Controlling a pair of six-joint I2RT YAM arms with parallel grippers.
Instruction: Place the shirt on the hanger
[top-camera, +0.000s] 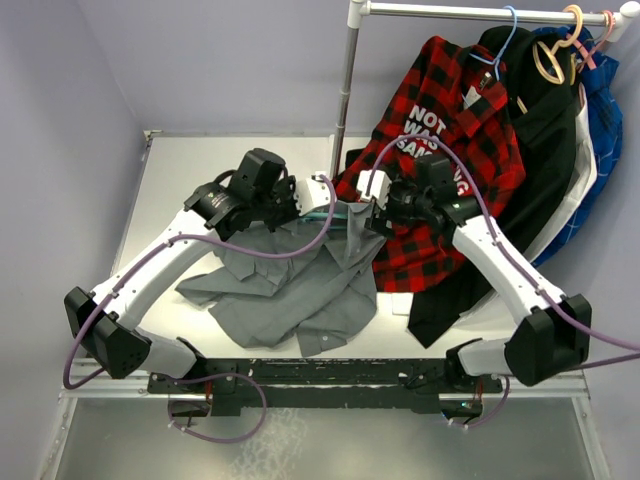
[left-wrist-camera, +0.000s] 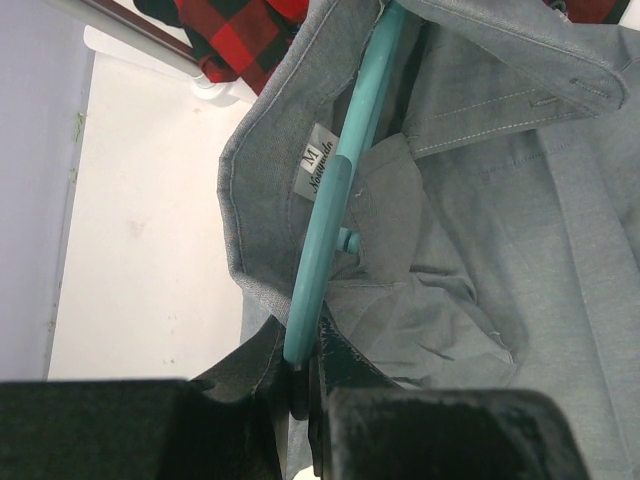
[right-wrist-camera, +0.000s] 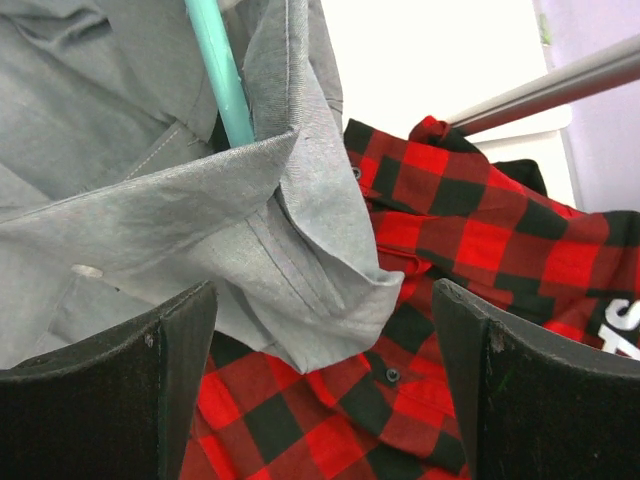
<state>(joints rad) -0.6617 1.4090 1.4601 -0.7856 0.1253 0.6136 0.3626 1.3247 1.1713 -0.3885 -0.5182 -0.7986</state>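
Note:
The grey shirt (top-camera: 290, 285) lies crumpled on the table, its collar end lifted between the two arms. The teal hanger (left-wrist-camera: 335, 190) runs inside the neck, past the white label (left-wrist-camera: 318, 170); it also shows in the top view (top-camera: 345, 212) and the right wrist view (right-wrist-camera: 222, 70). My left gripper (left-wrist-camera: 298, 375) is shut on the hanger's end, with shirt fabric beside the fingers. My right gripper (right-wrist-camera: 320, 330) is open, its fingers (right-wrist-camera: 165, 350) either side of the shirt's collar corner (right-wrist-camera: 300, 250), not closed on it.
A red-and-black plaid shirt (top-camera: 450, 150) hangs from the rail (top-camera: 480, 12) at the back right, beside dark, white and blue garments (top-camera: 580, 120). The rail's upright pole (top-camera: 347, 90) stands just behind the grippers. The plaid shirt lies directly under the right gripper (right-wrist-camera: 350, 420).

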